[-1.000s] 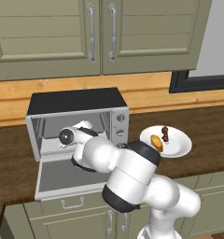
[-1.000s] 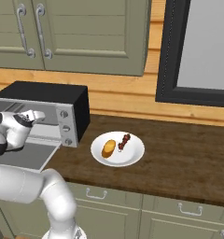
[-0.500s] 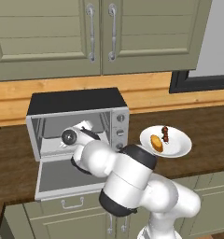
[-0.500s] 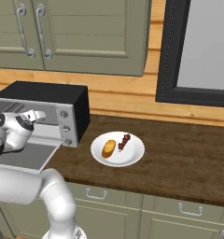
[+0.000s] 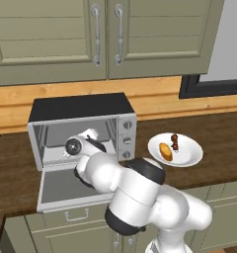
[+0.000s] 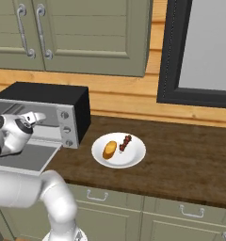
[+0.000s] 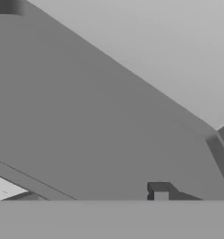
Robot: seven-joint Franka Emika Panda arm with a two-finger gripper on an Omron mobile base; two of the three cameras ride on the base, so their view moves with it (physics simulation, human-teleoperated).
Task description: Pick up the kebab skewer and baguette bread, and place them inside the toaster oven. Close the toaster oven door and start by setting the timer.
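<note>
A dark brown wooden counter (image 5: 224, 133) runs along the wall above a row of green drawers. Two things stand directly on it — the toaster oven (image 5: 83, 129) at the left, and a white plate (image 5: 176, 150) just to its right. The oven's door (image 5: 66, 185) is folded down flat, reaching out over the counter's front edge. The plate sits apart from the oven, around the middle of the counter's depth — it carries a small loaf and a skewer.

Claw (image 5: 93, 134) in toaster oven (image 5: 81, 109)
</note>
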